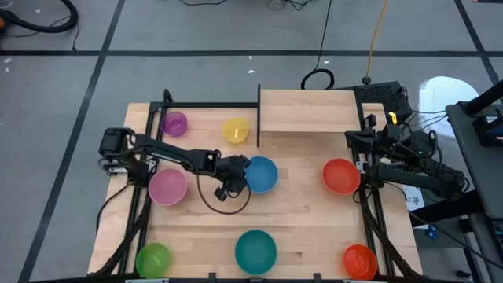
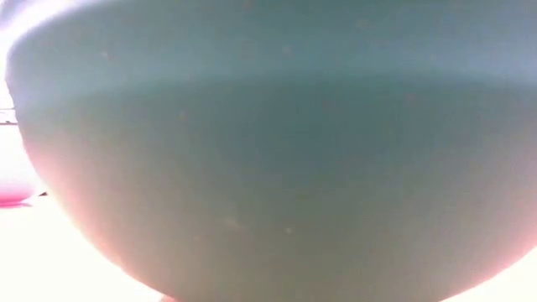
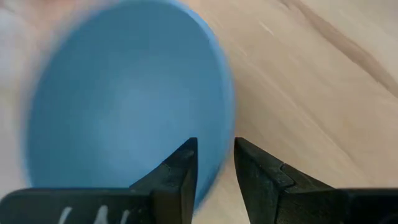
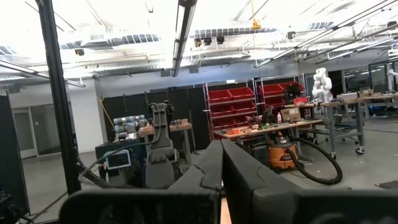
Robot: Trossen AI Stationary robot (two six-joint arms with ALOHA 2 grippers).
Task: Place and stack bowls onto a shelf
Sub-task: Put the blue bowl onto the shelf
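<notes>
Once it grips the blue bowl by its rim, the left gripper should lift it slowly and keep it level. The right gripper waits, clenched on nothing.

bowls on table, shelf behind

Bowls — pink, blue, teal, purple, yellow, green, seemingly two red-orange — on light wood.

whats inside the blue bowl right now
No object lies in the blue bowl. Only one finger of the left gripper reaches inside its rim, the other outside. The wall below that finger is covered.
</notes>
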